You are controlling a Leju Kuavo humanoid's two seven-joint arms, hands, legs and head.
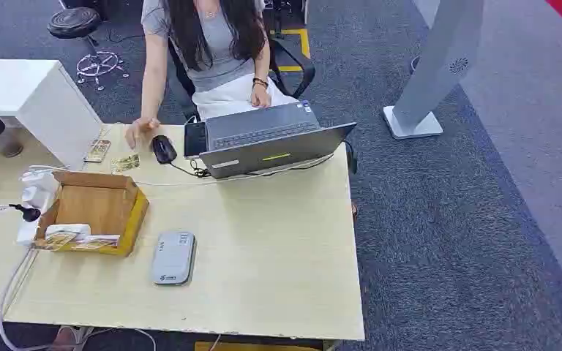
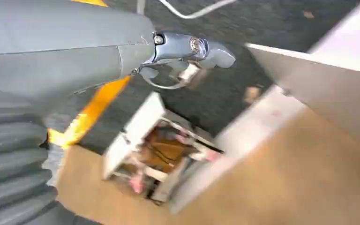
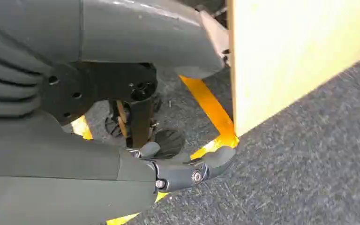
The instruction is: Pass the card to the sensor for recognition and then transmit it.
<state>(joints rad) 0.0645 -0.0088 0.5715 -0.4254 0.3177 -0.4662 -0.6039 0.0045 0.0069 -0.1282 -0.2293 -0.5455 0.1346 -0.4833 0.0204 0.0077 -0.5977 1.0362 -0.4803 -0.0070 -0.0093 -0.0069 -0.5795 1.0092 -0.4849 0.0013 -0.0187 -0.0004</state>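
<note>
A grey card sensor (image 1: 173,257) lies flat on the wooden table (image 1: 278,248), near its front edge. Left of it stands an open cardboard box (image 1: 95,208) with cards (image 1: 75,238) lying at its front. Another card (image 1: 125,163) lies on the table by the person's hand (image 1: 140,130). In the left wrist view my left hand (image 2: 183,56) hangs below the table with nothing in it, its thumb (image 2: 211,49) stretched out. My right hand (image 3: 183,171) hangs beside the table's corner (image 3: 281,65) over the carpet, also holding nothing.
A person (image 1: 212,51) sits behind an open laptop (image 1: 267,142) at the far side, with a mouse (image 1: 164,148) and a phone (image 1: 97,151) nearby. White cables and a plug (image 1: 25,212) lie left of the box. A white stand (image 1: 428,80) rises on the carpet at the right.
</note>
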